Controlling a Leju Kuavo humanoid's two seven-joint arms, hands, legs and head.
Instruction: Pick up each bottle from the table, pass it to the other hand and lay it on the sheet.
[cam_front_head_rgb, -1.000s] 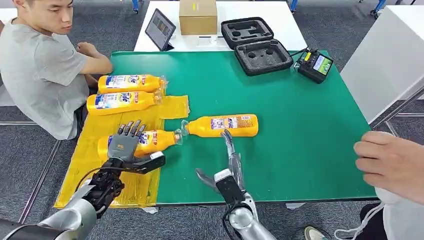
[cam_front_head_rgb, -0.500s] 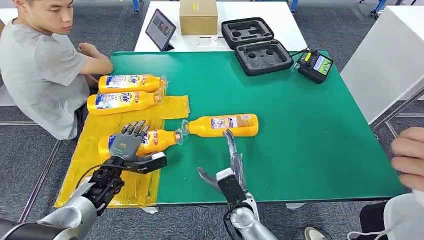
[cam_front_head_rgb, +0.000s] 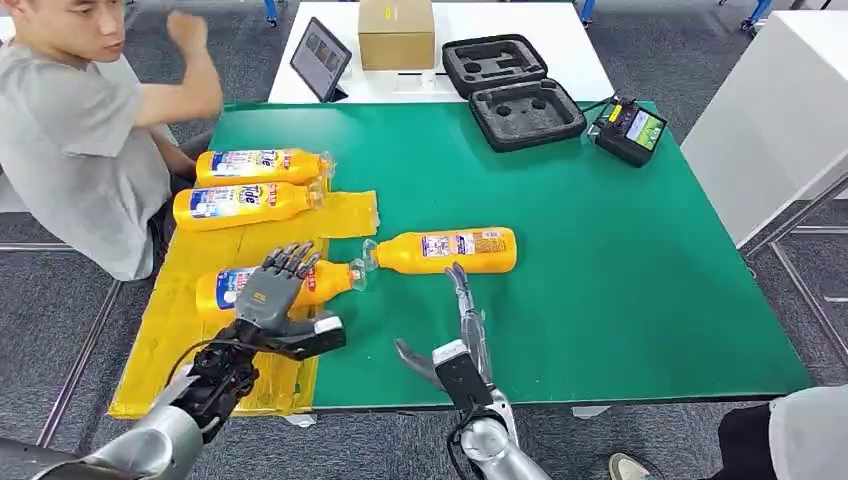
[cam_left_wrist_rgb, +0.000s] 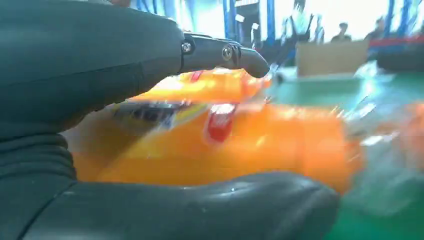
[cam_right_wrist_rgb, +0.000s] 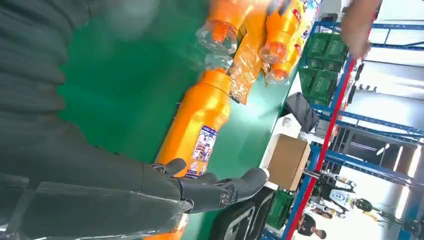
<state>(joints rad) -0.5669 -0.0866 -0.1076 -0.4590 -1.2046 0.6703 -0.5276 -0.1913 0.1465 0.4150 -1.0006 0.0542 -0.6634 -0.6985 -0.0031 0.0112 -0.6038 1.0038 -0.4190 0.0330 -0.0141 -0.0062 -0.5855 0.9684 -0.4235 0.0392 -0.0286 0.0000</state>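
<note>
Three orange bottles lie on the yellow sheet (cam_front_head_rgb: 168, 322): two at its far end (cam_front_head_rgb: 262, 165) (cam_front_head_rgb: 245, 201) and a third (cam_front_head_rgb: 228, 288) nearer me. My left hand (cam_front_head_rgb: 274, 300) hovers over that third bottle (cam_left_wrist_rgb: 225, 145) with fingers (cam_left_wrist_rgb: 220, 52) spread and the thumb (cam_left_wrist_rgb: 200, 210) apart on its near side, holding nothing. A fourth bottle (cam_front_head_rgb: 447, 250) lies on its side on the green table top (cam_front_head_rgb: 600, 280), cap towards the sheet. My right hand (cam_front_head_rgb: 458, 335) is open just short of it, fingers (cam_right_wrist_rgb: 220, 192) stretched towards the fourth bottle (cam_right_wrist_rgb: 200, 125).
A person (cam_front_head_rgb: 80, 150) sits at the table's left side with one arm raised. At the back stand a black foam case (cam_front_head_rgb: 510, 90), a cardboard box (cam_front_head_rgb: 396, 32), a tablet (cam_front_head_rgb: 320, 58) and a handheld controller (cam_front_head_rgb: 630, 130). Another person's clothing (cam_front_head_rgb: 810, 430) shows at the near right corner.
My left hand has drifted right and a little towards me while the third bottle stayed put. The person on the right pulled a hand away; the seated person raised an arm.
</note>
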